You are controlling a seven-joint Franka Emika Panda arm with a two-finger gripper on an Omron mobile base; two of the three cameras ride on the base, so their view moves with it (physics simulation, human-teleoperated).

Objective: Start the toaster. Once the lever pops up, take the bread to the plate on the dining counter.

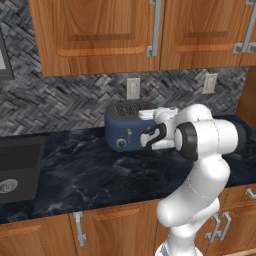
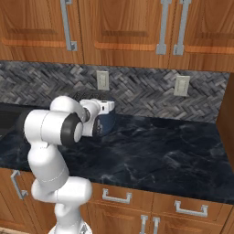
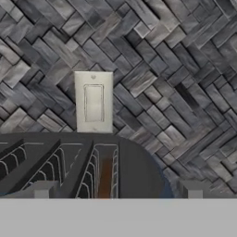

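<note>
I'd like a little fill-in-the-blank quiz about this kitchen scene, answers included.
The toaster is coloured dark ____.
A brown slice of bread sits inside one of the toaster's ____.
The cabinet doors below the worktop are made of ____.
Missing words: blue; slots; wood.

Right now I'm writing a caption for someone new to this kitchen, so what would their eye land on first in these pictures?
The big white jointed robot arm, reaching up and over the black marbled worktop, draws the eye first. Next comes the boxy dark-blue toaster beyond its hand, against the grey woven-pattern wall; a brown slice of bread stands in one slot.
</note>
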